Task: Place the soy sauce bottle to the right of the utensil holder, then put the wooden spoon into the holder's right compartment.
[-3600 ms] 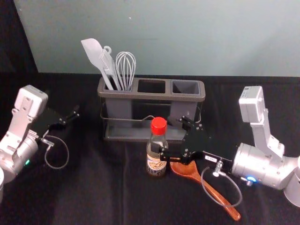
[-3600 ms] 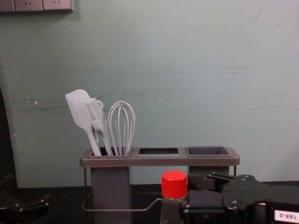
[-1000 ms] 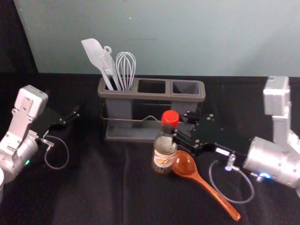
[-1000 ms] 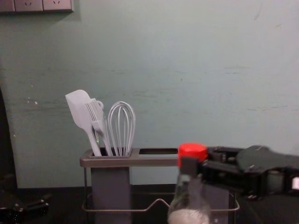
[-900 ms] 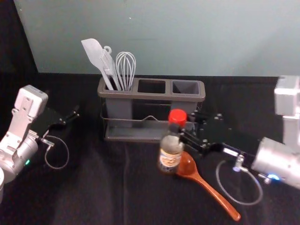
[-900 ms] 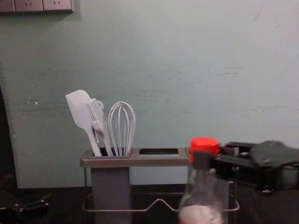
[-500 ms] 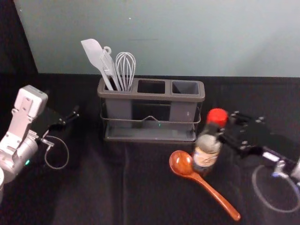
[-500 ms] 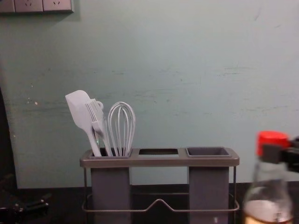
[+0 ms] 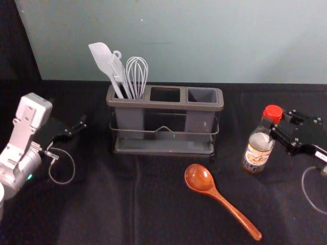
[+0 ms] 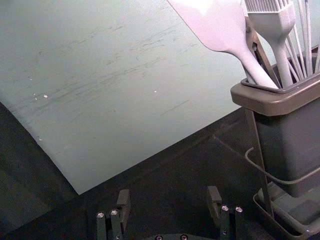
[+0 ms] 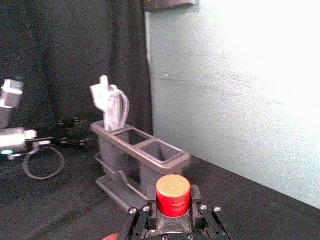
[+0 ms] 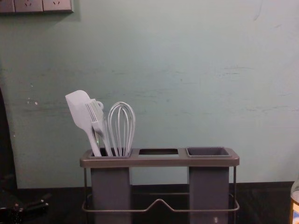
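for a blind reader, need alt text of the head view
A robot's right tool grips a red-capped soy sauce bottle to the right of a grey utensil holder whose left compartment holds pale utensils, including a whisk. A wooden spoon lies on dark cloth in front of the holder, and the left tool is idle at the left.

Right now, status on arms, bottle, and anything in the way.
Right end effector gripping soy sauce bottle, right of utensil holder. Left end effector open, parked left of holder. Wooden spoon lies apart from bottle.
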`<state>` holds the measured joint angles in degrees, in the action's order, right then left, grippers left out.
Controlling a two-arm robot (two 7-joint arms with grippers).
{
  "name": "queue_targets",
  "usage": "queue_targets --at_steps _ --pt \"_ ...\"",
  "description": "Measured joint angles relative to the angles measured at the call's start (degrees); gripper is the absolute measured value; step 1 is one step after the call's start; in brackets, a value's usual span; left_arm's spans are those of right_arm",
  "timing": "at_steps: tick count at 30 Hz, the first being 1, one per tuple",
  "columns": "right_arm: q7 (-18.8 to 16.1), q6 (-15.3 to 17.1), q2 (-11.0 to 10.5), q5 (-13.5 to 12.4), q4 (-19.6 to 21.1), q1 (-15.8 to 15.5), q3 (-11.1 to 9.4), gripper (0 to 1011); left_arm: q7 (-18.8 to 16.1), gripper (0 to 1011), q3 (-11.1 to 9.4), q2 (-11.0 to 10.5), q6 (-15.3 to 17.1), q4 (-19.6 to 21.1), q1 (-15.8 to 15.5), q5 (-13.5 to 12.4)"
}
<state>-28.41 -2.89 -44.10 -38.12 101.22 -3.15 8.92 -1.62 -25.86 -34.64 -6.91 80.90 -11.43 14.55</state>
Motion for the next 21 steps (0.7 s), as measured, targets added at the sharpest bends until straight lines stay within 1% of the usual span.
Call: queue_targets --at_steps 1,2,3,4,5,6,7,8,11,12,14,15,21 --pt "0.0 0.3 0.6 0.3 -1.2 1.0 0.2 383 0.0 1005 0.0 0.0 0.0 0.0 0.0 0.0" --pt "0.0 0.3 0.6 0.3 -1.2 1.0 0.2 383 0.0 1005 0.0 0.0 0.0 0.0 0.0 0.0" --pt "0.0 0.4 1.0 0.4 -1.9 1.7 0.4 383 0.0 1005 0.0 0.0 0.0 0.0 0.0 0.0" --pt "-0.1 0.7 1.7 0.5 -3.2 2.9 0.6 383 0.0 1005 0.0 0.0 0.0 0.0 0.0 0.0" --pt "-0.1 0.7 1.7 0.5 -3.2 2.9 0.6 383 0.0 1005 0.0 0.0 0.0 0.0 0.0 0.0" --pt "-0.5 1.0 2.8 0.8 -5.4 4.9 1.4 383 0.0 1005 0.0 0.0 0.0 0.0 0.0 0.0" --pt "-0.7 1.2 3.2 0.9 -6.1 5.7 1.7 383 0.0 1005 0.0 0.0 0.0 0.0 0.0 0.0" --pt "-0.9 1.5 4.0 1.3 -7.6 7.2 2.4 383 0.0 1005 0.0 0.0 0.0 0.0 0.0 0.0" --pt "-1.1 1.9 5.1 1.9 -9.8 9.4 3.2 383 0.0 1005 0.0 0.0 0.0 0.0 0.0 0.0" --pt "-1.4 2.1 5.7 2.2 -11.0 10.7 3.9 384 0.0 1005 0.0 0.0 0.0 0.0 0.0 0.0" --pt "-1.5 2.2 6.1 2.6 -11.9 11.6 4.3 383 0.0 1005 0.0 0.0 0.0 0.0 0.0 0.0" --pt "-1.8 2.4 6.6 3.0 -12.8 12.7 4.7 384 0.0 1005 0.0 0.0 0.0 0.0 0.0 0.0" --pt "-2.2 2.8 8.2 4.3 -15.1 15.8 6.3 383 0.0 1005 0.0 0.0 0.0 0.0 0.0 0.0"
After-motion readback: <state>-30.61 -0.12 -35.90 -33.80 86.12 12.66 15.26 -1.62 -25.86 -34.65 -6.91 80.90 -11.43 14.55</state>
